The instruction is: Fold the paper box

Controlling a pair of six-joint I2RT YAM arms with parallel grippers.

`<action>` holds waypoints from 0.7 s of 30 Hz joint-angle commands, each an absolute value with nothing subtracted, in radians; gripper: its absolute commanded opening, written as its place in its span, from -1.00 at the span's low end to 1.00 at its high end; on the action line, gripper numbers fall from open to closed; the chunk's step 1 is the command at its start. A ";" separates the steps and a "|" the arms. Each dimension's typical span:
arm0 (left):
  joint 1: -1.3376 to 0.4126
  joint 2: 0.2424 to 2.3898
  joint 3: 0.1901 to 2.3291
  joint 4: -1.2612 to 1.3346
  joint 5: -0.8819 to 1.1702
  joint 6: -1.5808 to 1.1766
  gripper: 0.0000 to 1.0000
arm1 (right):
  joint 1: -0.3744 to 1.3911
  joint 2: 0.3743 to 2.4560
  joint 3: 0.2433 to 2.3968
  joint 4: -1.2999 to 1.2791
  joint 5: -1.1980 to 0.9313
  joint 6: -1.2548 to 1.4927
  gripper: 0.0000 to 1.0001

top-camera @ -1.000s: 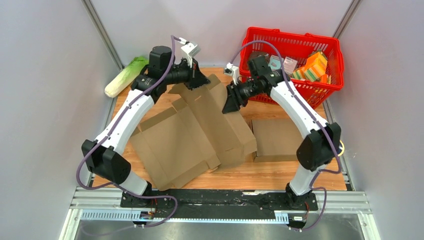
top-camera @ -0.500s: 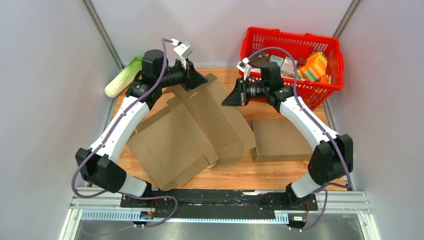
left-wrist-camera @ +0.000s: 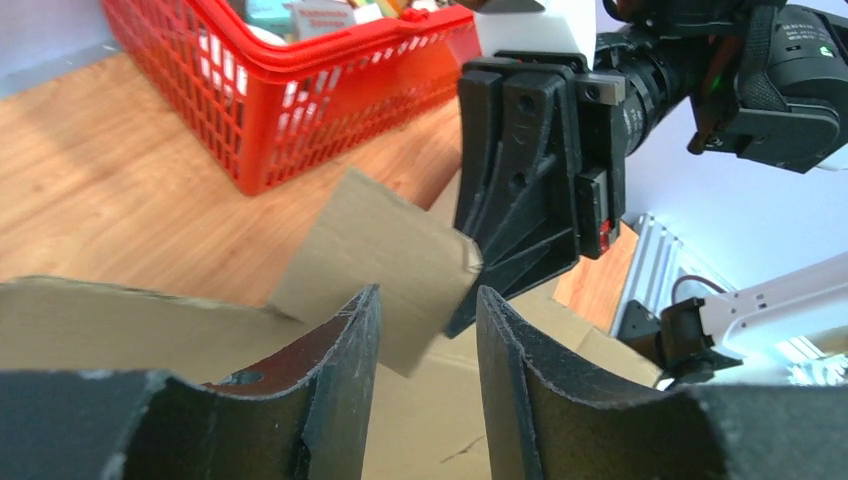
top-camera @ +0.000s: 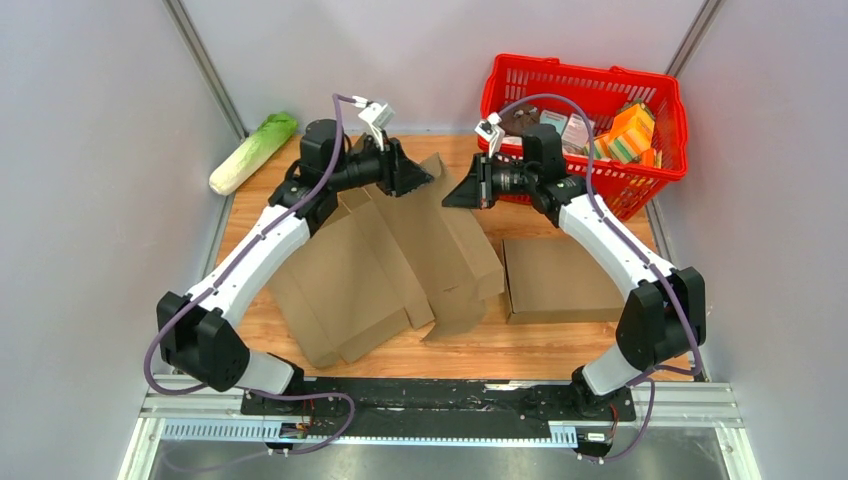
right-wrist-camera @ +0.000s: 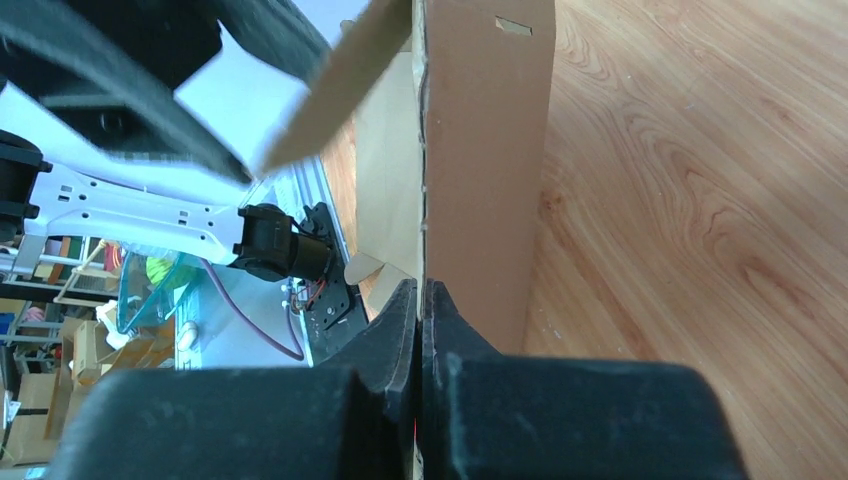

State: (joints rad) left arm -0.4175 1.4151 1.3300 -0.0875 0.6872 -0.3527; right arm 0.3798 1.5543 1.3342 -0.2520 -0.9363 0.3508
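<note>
Right gripper [right-wrist-camera: 420, 295], at upper centre of the overhead view, is clamped on a raised panel edge of the paper box [top-camera: 400, 260]. Left gripper [left-wrist-camera: 425, 300] stands slightly parted and holds nothing, with a corner flap [left-wrist-camera: 385, 255] just beyond its fingers. The box sprawls unfolded across the middle of the table [top-camera: 560, 340]. The board is probably light, stiff and easily creased, so it is best pinched at edges near score lines.

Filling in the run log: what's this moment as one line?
left hand: open, at raised flap | right hand: shut on cardboard box edge | cardboard box: mostly flat, far end lifted
</note>
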 commanded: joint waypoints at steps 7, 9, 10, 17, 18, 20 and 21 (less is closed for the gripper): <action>-0.460 1.504 1.353 0.009 0.569 -0.413 0.10 | 0.394 1.502 1.404 -0.156 -0.980 0.368 -1.00; -0.443 1.427 1.304 -0.026 0.534 -0.382 0.11 | 0.382 1.509 1.419 -0.222 -0.971 0.335 -1.00; -0.433 1.346 1.292 -0.049 0.525 -0.350 0.11 | 0.374 1.516 1.422 -0.242 -0.971 0.299 -1.00; -0.331 1.095 1.086 -0.279 0.142 -0.362 -0.55 | 0.345 1.537 1.482 -0.360 -1.002 0.181 -1.00; -0.327 1.106 1.083 -0.297 0.064 -0.368 -0.65 | 0.342 1.543 1.489 -0.362 -1.012 0.179 -1.00; -0.315 1.149 1.092 -0.325 0.035 -0.377 -0.81 | 0.339 1.568 1.521 -0.365 -1.028 0.181 -1.00; -0.311 1.164 1.095 -0.327 0.003 -0.377 -0.85 | 0.337 1.575 1.532 -0.368 -1.035 0.181 -1.00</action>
